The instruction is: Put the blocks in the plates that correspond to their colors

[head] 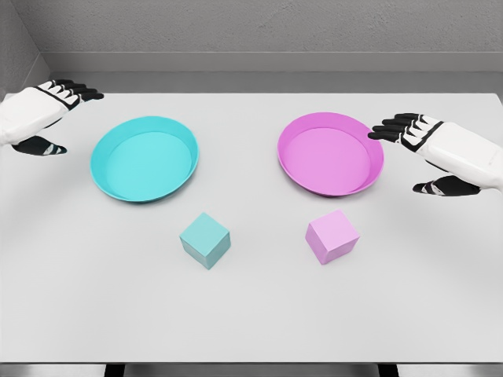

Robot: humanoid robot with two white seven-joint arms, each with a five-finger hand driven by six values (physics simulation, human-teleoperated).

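Observation:
A cyan block (205, 239) rests on the white table, in front of the cyan plate (144, 158), which holds nothing. A pink block (332, 236) sits in front of the pink plate (331, 152), also with nothing in it. My left hand (56, 110) hovers at the far left, left of the cyan plate, fingers spread and holding nothing. My right hand (416, 153) hovers just right of the pink plate, fingers extended near its rim, holding nothing. Both hands are well behind the blocks.
The white table (251, 314) reaches to its front edge near the bottom of the view. A grey wall stands behind the table's far edge.

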